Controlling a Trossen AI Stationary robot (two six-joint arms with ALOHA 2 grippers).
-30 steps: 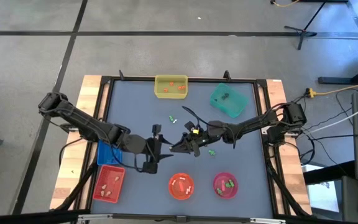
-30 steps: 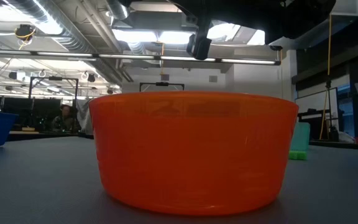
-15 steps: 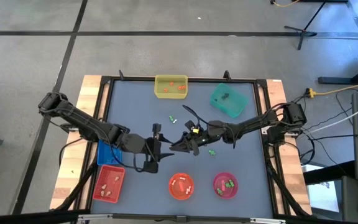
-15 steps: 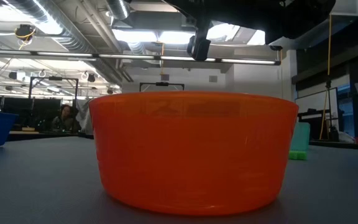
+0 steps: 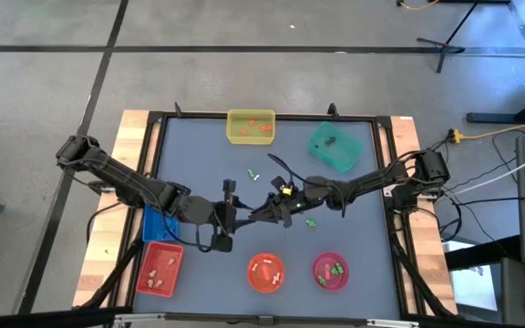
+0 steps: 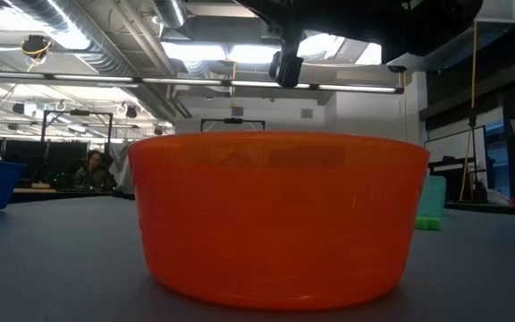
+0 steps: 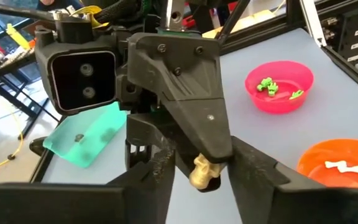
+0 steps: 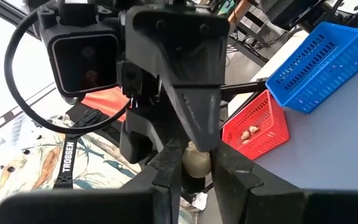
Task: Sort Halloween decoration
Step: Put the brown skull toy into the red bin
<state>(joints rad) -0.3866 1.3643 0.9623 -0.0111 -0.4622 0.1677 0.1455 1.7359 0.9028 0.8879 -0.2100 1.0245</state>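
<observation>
Grippers meet tip to tip over the middle of the table [image 5: 199, 155]. A beige trinket [image 7: 202, 172] sits pinched in the right gripper [image 5: 264, 213], and the left gripper [image 5: 236, 217] has its fingers [image 7: 157, 168] narrowed around the same piece, seemingly touching it. Nearby stand the orange bowl [image 5: 265, 272] with white pieces, the pink bowl [image 5: 330, 271] with green ones, and the red basket [image 5: 159, 268].

A robotics laboratory or workshop. The framed work table [image 5: 272, 164] stands on a bare concrete floor [image 5: 244, 55] crossed by cables [image 5: 495, 137], with a tripod stand [image 5: 445, 41] nearby; the low view shows exposed ceiling ducts [image 6: 105, 36], strip lights [image 6: 213, 54] and a seated person [image 6: 92, 168] among benches.
</observation>
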